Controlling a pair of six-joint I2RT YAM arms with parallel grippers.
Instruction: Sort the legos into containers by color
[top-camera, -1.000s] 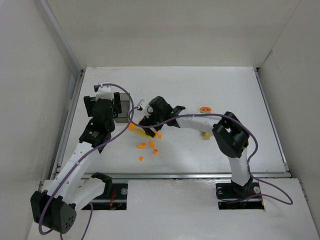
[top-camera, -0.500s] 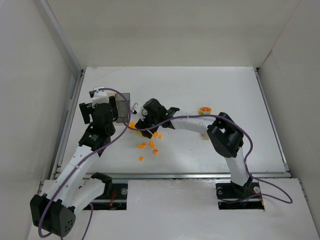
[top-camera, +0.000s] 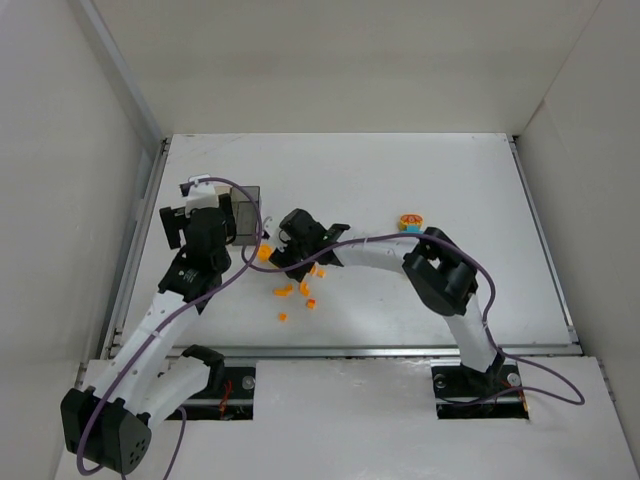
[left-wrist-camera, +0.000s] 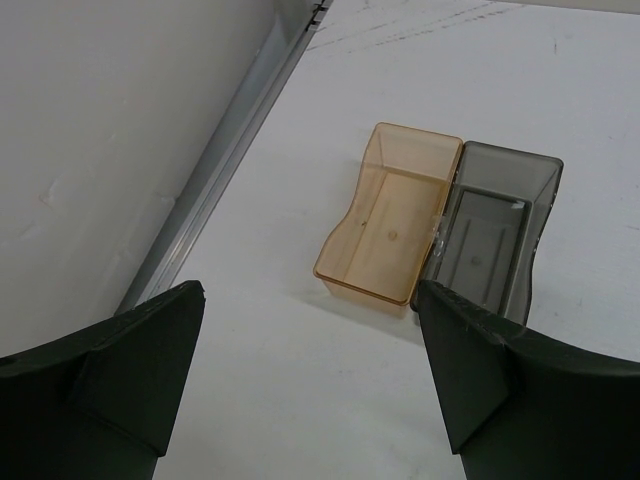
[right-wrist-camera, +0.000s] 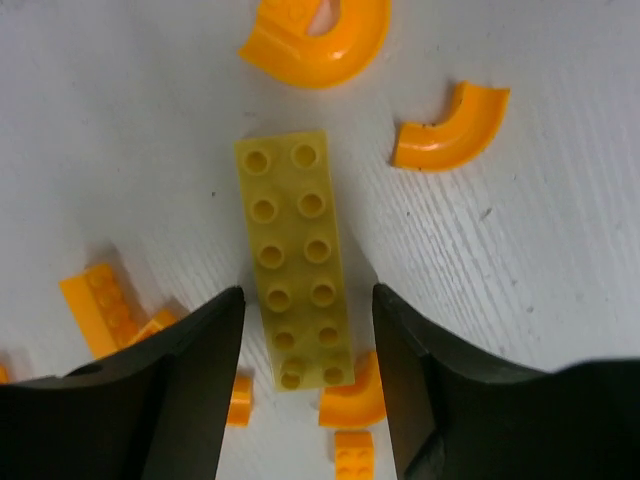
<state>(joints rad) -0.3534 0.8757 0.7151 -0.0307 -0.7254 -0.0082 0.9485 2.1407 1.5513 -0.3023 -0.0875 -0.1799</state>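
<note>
Down at the right gripper (right-wrist-camera: 307, 300) the two dark matte fingers are spread, and the pale yellow plate (right-wrist-camera: 295, 260) lies flat on the table (top-camera: 450, 170) between them, a long thin slab with two rows of six round studs. A sliver of white shows on either side of it, so the fingers do not seem to be touching it. Glossy orange pieces lie close around it: a half-ring (right-wrist-camera: 315, 45) past its far end, a quarter arc (right-wrist-camera: 450, 130) beside that, a blocky orange brick (right-wrist-camera: 100, 310) by the left finger, and smaller bits near the plate's near end. The left gripper (left-wrist-camera: 308, 295) hangs wide open and empty above the two oblong boxes, a tan box (left-wrist-camera: 390, 225) and a smoky grey box (left-wrist-camera: 490, 235), both translucent, thin-walled and joined side by side. A small stack of bricks (top-camera: 410, 221) sits well apart to the right.
</note>
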